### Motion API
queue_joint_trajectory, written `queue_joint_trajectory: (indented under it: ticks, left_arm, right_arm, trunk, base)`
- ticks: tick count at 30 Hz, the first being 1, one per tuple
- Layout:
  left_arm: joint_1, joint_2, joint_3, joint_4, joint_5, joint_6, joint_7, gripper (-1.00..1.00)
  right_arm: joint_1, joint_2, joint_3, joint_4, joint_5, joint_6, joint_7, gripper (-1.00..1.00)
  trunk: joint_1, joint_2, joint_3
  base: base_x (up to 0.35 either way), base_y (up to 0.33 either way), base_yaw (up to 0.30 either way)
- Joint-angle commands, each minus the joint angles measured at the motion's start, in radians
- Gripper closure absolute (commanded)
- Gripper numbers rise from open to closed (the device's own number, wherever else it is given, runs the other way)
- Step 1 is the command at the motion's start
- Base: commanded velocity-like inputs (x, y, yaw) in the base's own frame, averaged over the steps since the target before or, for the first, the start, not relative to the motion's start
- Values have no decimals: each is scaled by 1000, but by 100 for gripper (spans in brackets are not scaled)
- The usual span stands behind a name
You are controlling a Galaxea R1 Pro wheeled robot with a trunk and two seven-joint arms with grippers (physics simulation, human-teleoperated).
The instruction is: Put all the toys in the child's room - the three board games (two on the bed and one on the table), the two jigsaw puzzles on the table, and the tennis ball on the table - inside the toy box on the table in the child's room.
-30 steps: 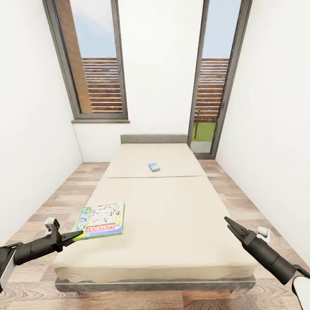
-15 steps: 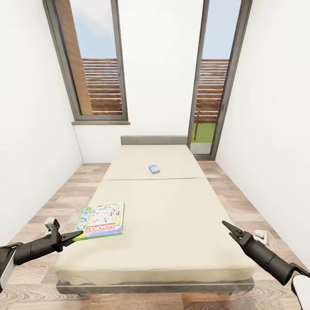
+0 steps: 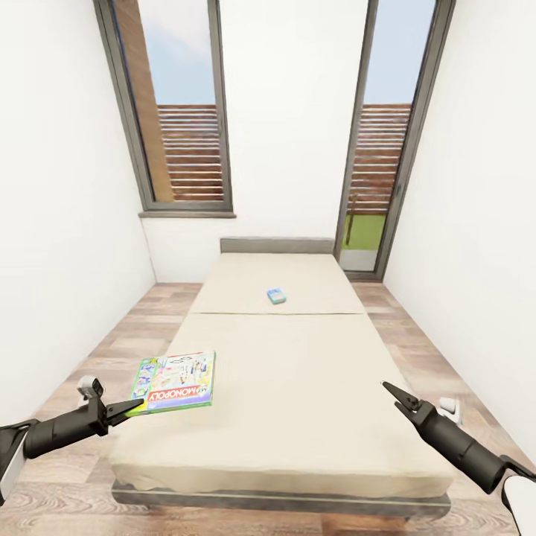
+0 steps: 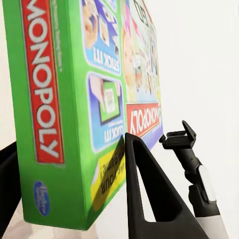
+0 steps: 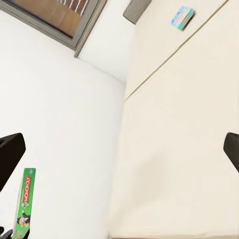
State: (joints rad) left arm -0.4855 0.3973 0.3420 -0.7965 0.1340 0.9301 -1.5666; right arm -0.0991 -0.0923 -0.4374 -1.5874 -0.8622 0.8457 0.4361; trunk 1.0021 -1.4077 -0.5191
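Note:
A green Monopoly board game (image 3: 175,381) hangs over the near left corner of the beige bed (image 3: 298,372), and my left gripper (image 3: 132,406) is shut on its near edge. The left wrist view shows the box (image 4: 69,99) clamped between the two dark fingers (image 4: 149,199). A second, small blue board game (image 3: 276,296) lies flat far up the mattress, also seen from the right wrist (image 5: 182,17). My right gripper (image 3: 394,398) hovers open over the bed's near right corner, holding nothing. The table, toy box, puzzles and tennis ball are out of view.
White walls close in on both sides, leaving narrow strips of wooden floor (image 3: 89,357) along the bed. A grey headboard (image 3: 275,245) stands at the far end, with a tall window (image 3: 182,112) at the back left and a glass door (image 3: 380,149) at the back right.
The whole view has shifted, so the camera moved; the bed now sits a little further right in the picture. My right gripper's tips have parted slightly. The held Monopoly box kept its place.

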Motion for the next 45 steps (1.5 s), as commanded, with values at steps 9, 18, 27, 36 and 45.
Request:
queue_joint_trajectory:
  ticks: [9,18,27,36,45]
  left_arm:
    - [-1,0,0,0,-2,10,-4,100]
    - [-1,-1,-1,0,-2,10,-4,100]
    - [-1,-2,-1,0,-2,10,-4,100]
    - [-1,-3,-1,1,-4,10,-4,100]
    - [-1,-2,-30,1,-4,10,-4,100]
  right_arm:
    - [-1,0,-1,0,2,6,6,-100]
    - [-1,0,-1,0,2,6,7,-100]
    - [-1,0,-1,0,2,4,7,-100]
    - [-1,0,-1,1,2,4,7,-100]
    - [-1,0,-1,1,2,4,7,-100]
  trunk:
    - [-35,63,33]
    - [-69,126,66]
    - [-104,189,100]
    - [-138,252,134]
    - [-165,301,161]
  base:
    - [0,0,266]
    - [0,0,269]
    - [0,0,269]
    - [0,0,269]
    - [0,0,269]
